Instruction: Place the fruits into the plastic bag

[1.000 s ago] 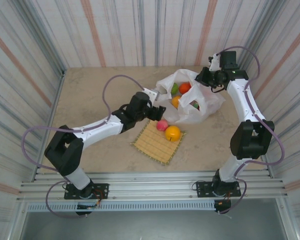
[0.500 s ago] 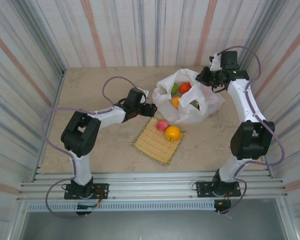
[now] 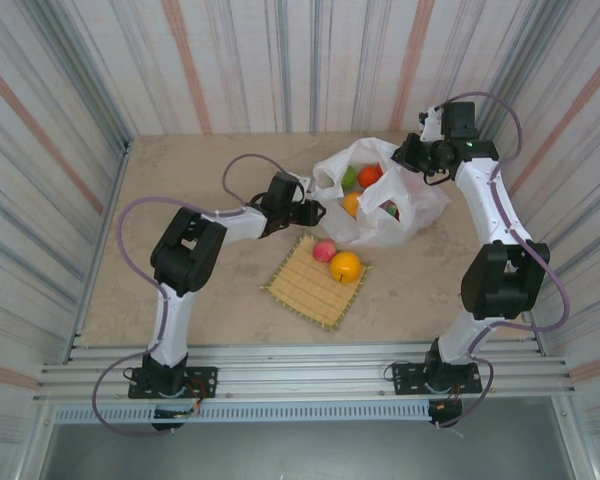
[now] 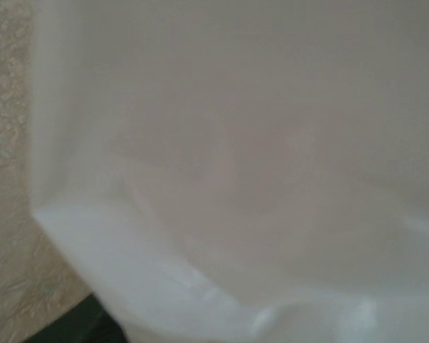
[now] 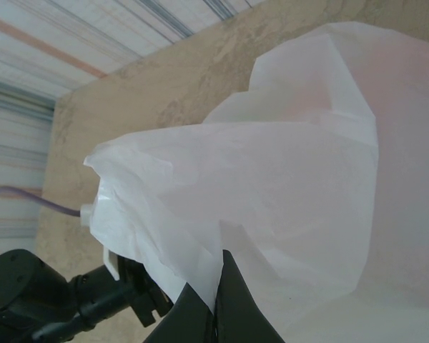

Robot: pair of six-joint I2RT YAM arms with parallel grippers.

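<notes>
The right gripper is pinched shut on the rim of the plastic bag. The left gripper sits at the other rim, maybe grabbing it; I cannot tell. Next it must pull the mouth wide for the pink apple and orange on the mat

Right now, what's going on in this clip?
Two arms are bagging toy fruit. The right gripper is pinched shut on the rim of the plastic bag, holding it up and open. The left gripper is at the bag's opposite edge; whether it grips the film cannot be told. Some fruits lie inside the bag, while a pink apple and an orange sit on the woven mat.
</notes>
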